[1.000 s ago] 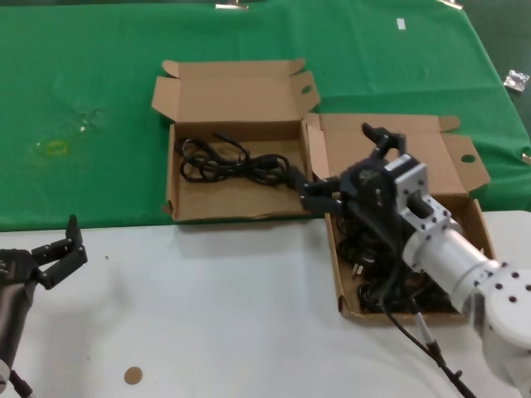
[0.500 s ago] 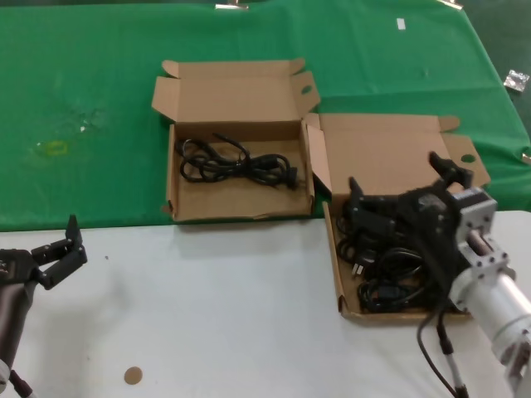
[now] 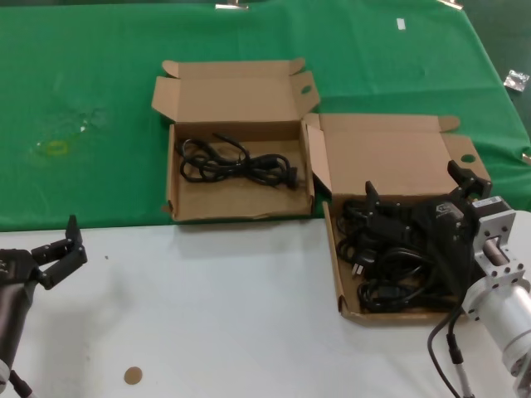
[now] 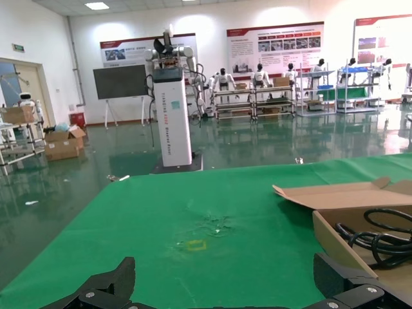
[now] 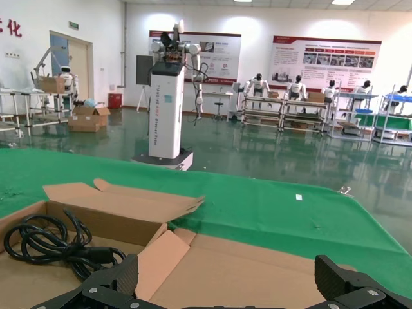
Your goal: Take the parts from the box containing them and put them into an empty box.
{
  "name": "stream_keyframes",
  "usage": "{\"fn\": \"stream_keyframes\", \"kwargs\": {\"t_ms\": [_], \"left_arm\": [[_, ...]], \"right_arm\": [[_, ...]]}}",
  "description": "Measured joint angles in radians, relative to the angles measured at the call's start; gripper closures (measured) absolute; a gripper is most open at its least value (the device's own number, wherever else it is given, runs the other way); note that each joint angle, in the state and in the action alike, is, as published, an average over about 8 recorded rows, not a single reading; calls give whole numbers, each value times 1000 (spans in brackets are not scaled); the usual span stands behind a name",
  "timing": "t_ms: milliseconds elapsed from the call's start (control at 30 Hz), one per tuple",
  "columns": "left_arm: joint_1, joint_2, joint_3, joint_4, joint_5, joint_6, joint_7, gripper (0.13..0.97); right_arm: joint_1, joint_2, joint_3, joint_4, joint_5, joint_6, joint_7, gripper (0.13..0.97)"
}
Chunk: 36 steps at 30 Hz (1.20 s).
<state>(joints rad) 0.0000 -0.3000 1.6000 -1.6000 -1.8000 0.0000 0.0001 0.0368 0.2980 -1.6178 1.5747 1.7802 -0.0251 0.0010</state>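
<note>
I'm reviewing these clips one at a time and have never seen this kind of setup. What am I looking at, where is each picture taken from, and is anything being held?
This is a two-armed robot at a table that is partly white, partly covered in green cloth. The wide picture comes from a camera on its head, looking down. The other two come from cameras on its wrists, looking out past the fingertips into a hall.

Two shallow brown cardboard boxes lie open. The left box holds one black coiled power cable. The right box holds a pile of black cables.

The right gripper hangs open over that pile, holding nothing. The left gripper waits open at the table's near left edge, also empty.
</note>
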Motion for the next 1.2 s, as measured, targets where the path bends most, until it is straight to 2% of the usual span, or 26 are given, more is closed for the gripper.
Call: {"fn": "stream_keyframes", "kwargs": {"t_ms": [1200], "left_arm": [[0, 0, 0, 0, 0, 0, 0, 132]], "right_arm": [[0, 0, 0, 0, 0, 0, 0, 129]]}}
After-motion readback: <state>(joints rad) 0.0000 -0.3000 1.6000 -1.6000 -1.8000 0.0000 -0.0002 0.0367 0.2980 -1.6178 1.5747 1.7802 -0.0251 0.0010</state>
